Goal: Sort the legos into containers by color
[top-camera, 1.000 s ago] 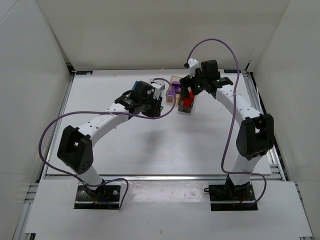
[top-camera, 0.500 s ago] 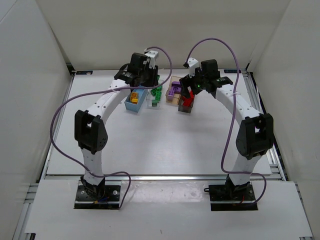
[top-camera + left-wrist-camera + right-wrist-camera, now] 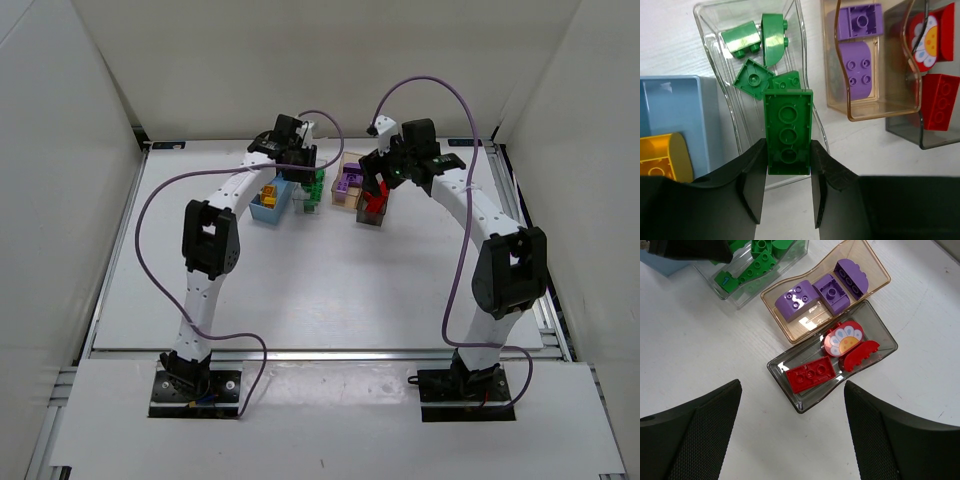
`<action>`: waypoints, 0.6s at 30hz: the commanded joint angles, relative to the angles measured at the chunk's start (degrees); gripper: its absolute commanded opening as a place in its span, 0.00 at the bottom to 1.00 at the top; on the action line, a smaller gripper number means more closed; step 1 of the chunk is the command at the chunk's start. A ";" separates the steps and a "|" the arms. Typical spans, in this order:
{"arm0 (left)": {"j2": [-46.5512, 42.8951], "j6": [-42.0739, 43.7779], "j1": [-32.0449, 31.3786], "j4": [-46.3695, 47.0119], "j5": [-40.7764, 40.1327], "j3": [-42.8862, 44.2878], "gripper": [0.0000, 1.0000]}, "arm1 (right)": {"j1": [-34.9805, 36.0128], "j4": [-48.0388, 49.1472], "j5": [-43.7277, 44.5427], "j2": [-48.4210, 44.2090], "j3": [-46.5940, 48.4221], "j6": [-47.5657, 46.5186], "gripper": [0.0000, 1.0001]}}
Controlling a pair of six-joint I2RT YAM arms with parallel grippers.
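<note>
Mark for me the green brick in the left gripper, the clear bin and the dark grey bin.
green brick point(image 3: 788, 131), left wrist view, middle of its face
clear bin point(image 3: 735, 115), left wrist view, bare floor
dark grey bin point(image 3: 840, 384), right wrist view, bare floor

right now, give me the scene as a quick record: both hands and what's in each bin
left hand: shut on a green brick, over the clear bin
right hand: open, empty, above the grey bin
clear bin: at least four green legos
peach bin: three purple legos
grey bin: three red pieces, one flower-printed
blue bin: orange-yellow lego, count unclear
</note>
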 commanded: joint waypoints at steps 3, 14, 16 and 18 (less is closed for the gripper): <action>0.17 -0.87 0.22 -1.13 0.39 3.04 0.30 | -0.08 1.30 0.66 0.49 1.76 -1.09 0.87; 0.80 0.45 0.39 -1.92 -1.46 7.08 0.87 | 0.00 1.21 1.18 1.90 2.20 -1.61 0.87; -1.40 0.62 0.39 -1.05 -1.38 7.70 0.89 | -0.08 1.30 1.36 1.81 2.20 -1.61 0.87; -5.18 1.84 1.09 -1.22 0.72 8.49 0.94 | -0.17 1.47 2.15 1.37 2.03 -1.61 0.87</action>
